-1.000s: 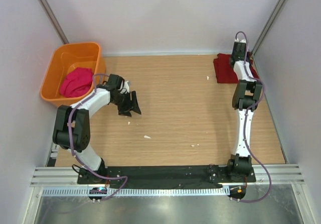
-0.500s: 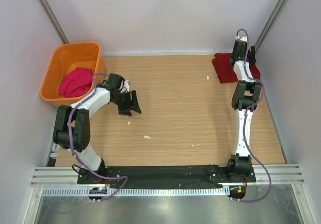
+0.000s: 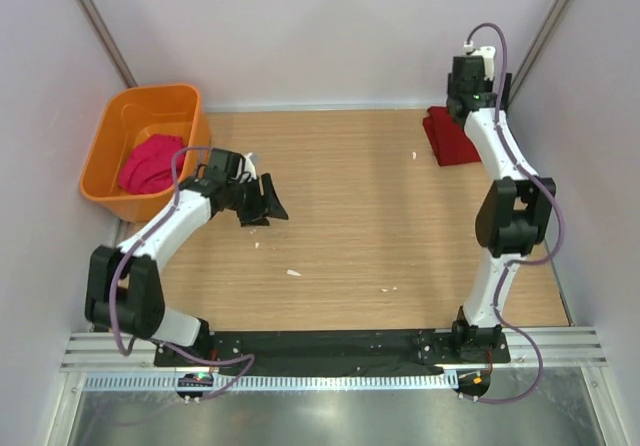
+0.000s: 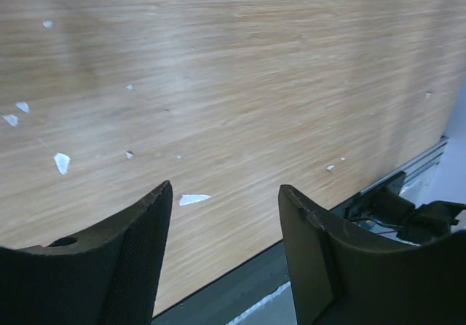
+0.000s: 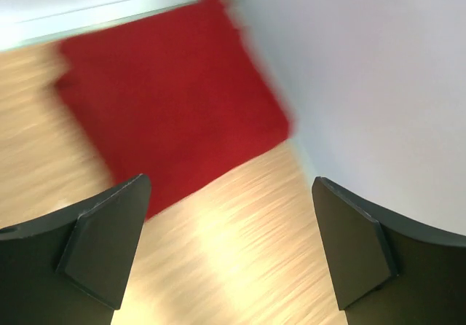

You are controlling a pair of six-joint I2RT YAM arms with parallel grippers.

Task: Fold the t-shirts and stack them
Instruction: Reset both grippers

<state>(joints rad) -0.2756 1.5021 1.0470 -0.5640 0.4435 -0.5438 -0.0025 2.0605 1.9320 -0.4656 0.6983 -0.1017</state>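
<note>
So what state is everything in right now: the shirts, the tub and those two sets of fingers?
dark red t-shirt: folded flat, lying free in the far right corner.
pink t-shirt: crumpled, unfolded, inside the tub.
orange tub: upright, holding the pink t-shirt.
left fingers: open, holding nothing.
right fingers: open wide, empty, above the dark red t-shirt.

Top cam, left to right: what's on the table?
orange tub with the magenta-pink t-shirt bunched inside it → left gripper, open over bare wood → dark red t-shirt, lying flat at the far right corner
</note>
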